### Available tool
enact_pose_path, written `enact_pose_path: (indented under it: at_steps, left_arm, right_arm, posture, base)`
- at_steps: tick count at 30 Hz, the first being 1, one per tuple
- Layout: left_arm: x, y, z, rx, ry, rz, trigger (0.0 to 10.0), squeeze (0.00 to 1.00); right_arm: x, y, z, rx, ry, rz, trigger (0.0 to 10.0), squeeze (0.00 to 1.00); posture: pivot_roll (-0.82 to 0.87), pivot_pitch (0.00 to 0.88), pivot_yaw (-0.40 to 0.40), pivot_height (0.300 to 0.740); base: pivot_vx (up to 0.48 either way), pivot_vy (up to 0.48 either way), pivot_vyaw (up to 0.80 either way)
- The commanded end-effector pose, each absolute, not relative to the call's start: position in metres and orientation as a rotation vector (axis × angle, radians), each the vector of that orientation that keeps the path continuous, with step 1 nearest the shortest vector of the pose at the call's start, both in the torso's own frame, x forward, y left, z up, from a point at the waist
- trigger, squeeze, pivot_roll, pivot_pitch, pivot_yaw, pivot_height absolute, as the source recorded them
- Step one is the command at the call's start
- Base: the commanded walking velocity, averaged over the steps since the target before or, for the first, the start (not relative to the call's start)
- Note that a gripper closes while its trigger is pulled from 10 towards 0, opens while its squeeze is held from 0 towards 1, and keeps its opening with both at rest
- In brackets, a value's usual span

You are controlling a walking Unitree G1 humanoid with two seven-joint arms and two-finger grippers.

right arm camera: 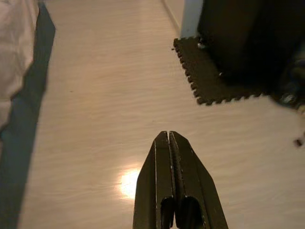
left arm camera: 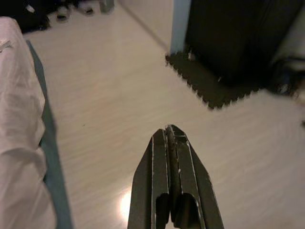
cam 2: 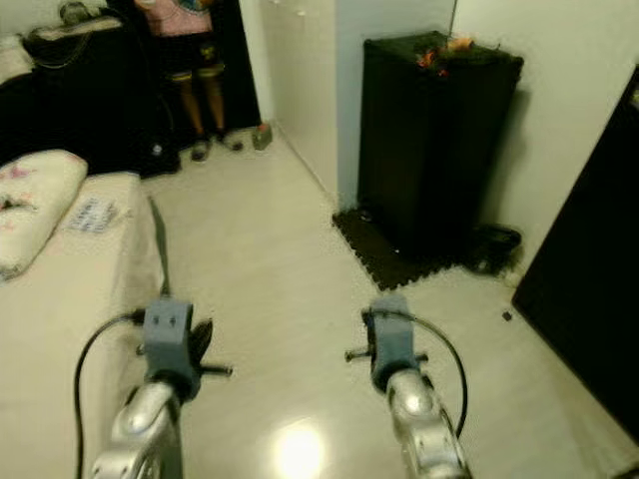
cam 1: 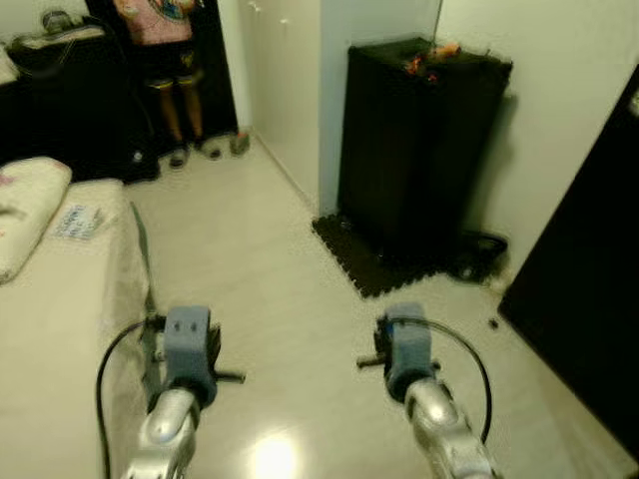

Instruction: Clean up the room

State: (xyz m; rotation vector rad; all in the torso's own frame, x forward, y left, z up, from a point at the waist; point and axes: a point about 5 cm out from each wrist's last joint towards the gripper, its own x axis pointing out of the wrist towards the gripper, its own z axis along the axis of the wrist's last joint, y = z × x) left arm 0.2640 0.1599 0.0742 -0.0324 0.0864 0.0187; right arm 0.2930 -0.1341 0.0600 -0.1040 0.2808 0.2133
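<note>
Both my arms are held out low over the pale floor [cam 1: 250,239]. My left gripper [left arm camera: 170,130] is shut with nothing between its fingers, beside the bed's edge. My right gripper [right arm camera: 168,134] is also shut and empty, above bare floor short of the dark foam mat [cam 1: 364,261]. On the bed [cam 1: 60,299] at my left lie a cream pillow [cam 1: 25,210] and a small patterned packet [cam 1: 78,222]. Small orange items [cam 1: 431,55] sit on top of the black cabinet [cam 1: 414,140].
A person [cam 1: 165,60] stands at the far end by dark furniture, with shoes [cam 1: 238,143] on the floor nearby. A black object [cam 1: 477,257] lies by the cabinet's base. A dark door or panel [cam 1: 589,289] stands at my right. Open floor runs down the middle.
</note>
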Motion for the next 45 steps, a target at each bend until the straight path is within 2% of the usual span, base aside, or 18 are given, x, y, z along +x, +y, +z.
enact_pose_path:
  at_steps: [1, 8, 19, 35, 45]
  left_arm:
    - [0.257, 0.157, 0.067, -0.038, 0.11, 0.031, 10.0, 0.0]
    - [0.253, 0.154, 0.066, -0.028, 0.109, 0.047, 10.0, 0.0]
    - [0.255, 0.157, 0.066, -0.023, 0.114, 0.05, 10.0, 0.0]
    - [0.262, 0.153, 0.069, -0.04, 0.114, 0.031, 10.0, 0.0]
    - [0.262, 0.153, 0.072, -0.058, 0.101, 0.021, 10.0, 0.0]
  right_arm:
    - [0.293, -0.129, 0.058, -0.12, 0.283, 0.258, 10.0, 0.0]
    - [0.297, -0.127, 0.059, -0.129, 0.277, 0.293, 10.0, 0.0]
    - [0.297, -0.121, 0.059, -0.167, 0.267, 0.331, 10.0, 0.0]
    - [0.291, -0.124, 0.057, -0.163, 0.265, 0.335, 10.0, 0.0]
    - [0.292, -0.125, 0.058, -0.138, 0.261, 0.322, 10.0, 0.0]
  posture:
    - [-0.02, 0.059, -0.043, 0.74]
    - [-0.01, 0.053, -0.063, 0.74]
    - [-0.02, 0.057, -0.044, 0.74]
    - [-0.04, 0.07, -0.009, 0.74]
    - [-0.03, 0.069, -0.011, 0.74]
  base:
    - [0.0, 0.0, 0.0]
    - [0.0, 0.0, 0.0]
    - [0.0, 0.0, 0.0]
    - [0.0, 0.0, 0.8]
    - [0.0, 0.0, 0.0]
